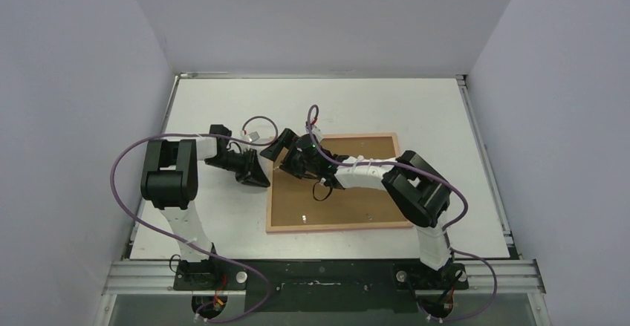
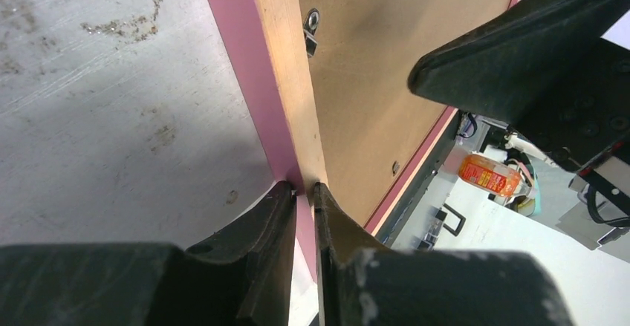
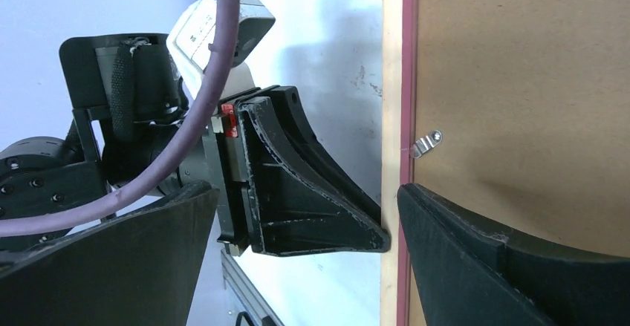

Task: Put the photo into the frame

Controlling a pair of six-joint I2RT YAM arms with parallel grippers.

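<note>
The frame (image 1: 338, 228) lies back-up on the table, its pink and pale wood border around a brown hardboard backing panel (image 1: 349, 200). My left gripper (image 1: 266, 176) is shut on the frame's left rail, and the left wrist view shows its fingertips (image 2: 303, 188) pinching the rail (image 2: 282, 81). My right gripper (image 1: 291, 154) is open just above the same rail. In the right wrist view it (image 3: 308, 192) straddles the rail (image 3: 392, 59), one finger (image 3: 475, 252) over the backing (image 3: 520, 66), the other outside. The photo is not in view.
Small metal retaining clips (image 3: 425, 144) (image 2: 312, 25) sit along the backing's edge. The two grippers are close together at the frame's left side. White walls enclose the table on three sides. Purple cables loop beside both arms.
</note>
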